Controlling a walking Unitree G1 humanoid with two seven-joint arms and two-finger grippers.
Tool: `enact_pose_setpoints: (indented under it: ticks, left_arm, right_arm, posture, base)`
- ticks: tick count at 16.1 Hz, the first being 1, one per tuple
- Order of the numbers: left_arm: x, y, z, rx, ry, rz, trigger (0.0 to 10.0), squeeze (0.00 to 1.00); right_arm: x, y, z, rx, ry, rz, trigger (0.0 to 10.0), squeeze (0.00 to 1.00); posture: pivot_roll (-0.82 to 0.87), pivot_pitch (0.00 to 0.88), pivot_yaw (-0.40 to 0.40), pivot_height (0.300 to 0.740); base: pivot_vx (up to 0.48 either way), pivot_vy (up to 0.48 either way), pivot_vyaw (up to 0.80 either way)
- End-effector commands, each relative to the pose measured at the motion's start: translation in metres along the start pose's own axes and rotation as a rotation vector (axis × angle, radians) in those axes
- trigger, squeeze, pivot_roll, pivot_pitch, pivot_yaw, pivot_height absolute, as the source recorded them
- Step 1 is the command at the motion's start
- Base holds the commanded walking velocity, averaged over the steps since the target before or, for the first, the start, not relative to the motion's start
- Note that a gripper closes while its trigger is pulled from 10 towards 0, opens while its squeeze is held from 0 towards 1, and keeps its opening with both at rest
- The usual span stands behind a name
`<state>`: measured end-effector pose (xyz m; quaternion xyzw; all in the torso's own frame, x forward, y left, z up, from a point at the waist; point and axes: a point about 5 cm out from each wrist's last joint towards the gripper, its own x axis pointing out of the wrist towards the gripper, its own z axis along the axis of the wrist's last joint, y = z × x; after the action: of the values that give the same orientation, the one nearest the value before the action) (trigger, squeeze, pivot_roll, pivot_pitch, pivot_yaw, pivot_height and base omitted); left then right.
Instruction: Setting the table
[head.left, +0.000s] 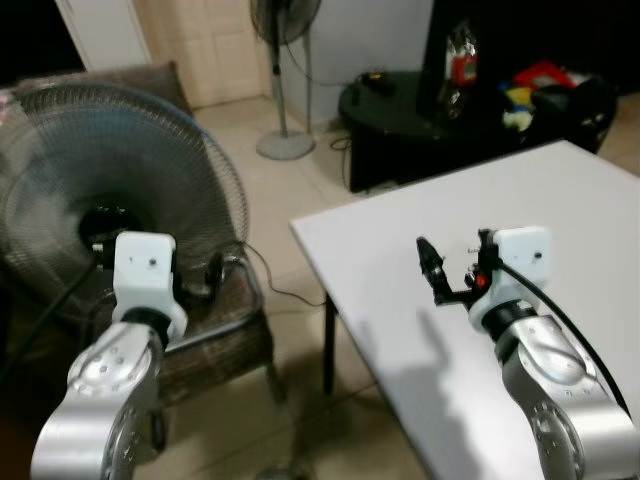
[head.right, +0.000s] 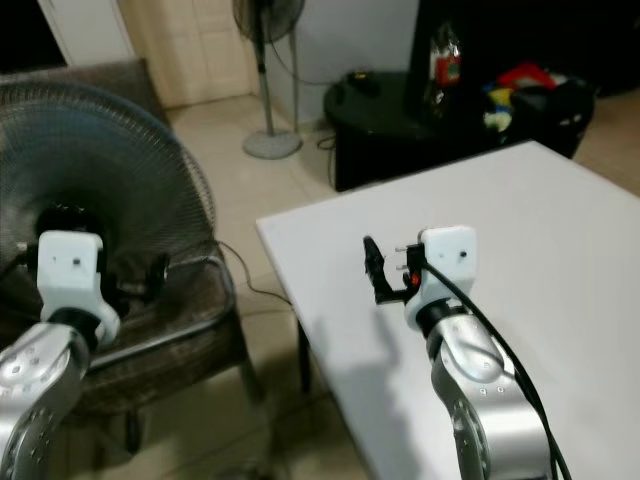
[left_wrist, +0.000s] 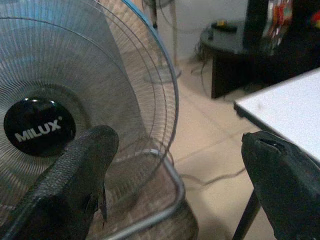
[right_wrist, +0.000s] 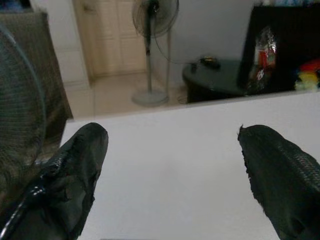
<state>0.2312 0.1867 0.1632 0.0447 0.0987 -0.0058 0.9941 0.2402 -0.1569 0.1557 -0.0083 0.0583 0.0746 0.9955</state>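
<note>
Right gripper (right_wrist: 172, 175) hangs over the smooth white table (head.left: 560, 220), rough black fingers spread wide, holding nothing. Left gripper (left_wrist: 175, 185), equally agape, faces the wire-mesh fan (head.left: 110, 190) beside the table, apparently on a fabric-covered chair (head.left: 215, 345).

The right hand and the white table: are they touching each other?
Apart. The right wrist view shows the right hand open above the white table, its fingers raised clear, nothing between them.
</note>
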Motion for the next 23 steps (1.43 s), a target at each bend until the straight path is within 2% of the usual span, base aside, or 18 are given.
enact_pose_setpoints:
  ticks: [1, 3, 6, 7, 8, 10, 14, 17, 23]
  left_arm:
    - [-0.0019, 0.0004, -0.0003, 0.007, 0.009, -0.004, 10.0, 0.87]
    - [-0.0025, -0.0006, -0.0001, -0.012, 0.010, -0.016, 10.0, 0.87]
    - [-0.0016, -0.0010, 0.0023, 0.015, 0.001, 0.001, 10.0, 0.87]
    - [-0.0006, -0.0020, 0.0012, 0.058, 0.015, -0.004, 10.0, 0.67]
    - [-0.0022, -0.0071, 0.0026, 0.104, -0.013, -0.043, 10.0, 0.00]
    - [-0.0020, -0.0080, 0.0030, 0.123, -0.035, -0.047, 10.0, 0.00]
    - [-0.0015, -0.0074, 0.0012, 0.103, -0.031, -0.041, 10.0, 0.00]
    - [-0.0025, -0.0070, 0.0008, 0.111, -0.036, -0.038, 10.0, 0.00]
    - [-0.0051, -0.0044, 0.0031, 0.123, -0.052, -0.043, 10.0, 0.00]
  right_arm:
    - [0.0002, -0.0011, -0.0002, 0.001, 0.013, 0.003, 10.0, 1.00]
    - [0.0011, 0.0003, -0.0006, 0.006, 0.021, 0.011, 10.0, 1.00]
    - [0.0024, 0.0008, -0.0001, 0.013, 0.012, 0.006, 10.0, 1.00]
    - [0.0019, 0.0011, -0.0003, 0.017, 0.007, 0.002, 10.0, 1.00]
    - [0.0011, 0.0011, -0.0024, 0.024, 0.007, -0.003, 10.0, 1.00]
    - [0.0002, 0.0006, -0.0032, 0.037, 0.001, -0.015, 10.0, 1.00]
    - [-0.0008, 0.0016, -0.0035, 0.042, -0.009, 0.008, 10.0, 1.00]
    - [-0.0006, 0.0032, -0.0034, 0.032, -0.010, 0.031, 10.0, 1.00]
    - [0.0041, 0.0026, -0.0061, 0.011, -0.002, -0.029, 10.0, 1.00]
  posture:
    - [-0.02, 0.000, 0.064, 0.740]
    - [-0.01, 0.000, 0.058, 0.740]
    - [-0.01, 0.000, 0.061, 0.740]
    - [-0.01, 0.000, 0.063, 0.740]
    - [-0.01, 0.000, 0.070, 0.740]
    - [-0.02, 0.000, 0.076, 0.740]
    - [-0.02, 0.000, 0.076, 0.740]
    - [-0.02, 0.000, 0.073, 0.740]
    - [0.00, 0.000, 0.061, 0.740]
  base:
    - [0.000, 0.000, 0.80]
    - [0.000, 0.000, 0.80]
    - [0.000, 0.000, 0.80]
    - [0.000, 0.000, 0.80]
    - [0.000, 0.000, 0.80]
    - [0.000, 0.000, 0.80]
    - [0.000, 0.000, 0.80]
    - [0.000, 0.266, 0.68]
    - [0.000, 0.286, 0.00]
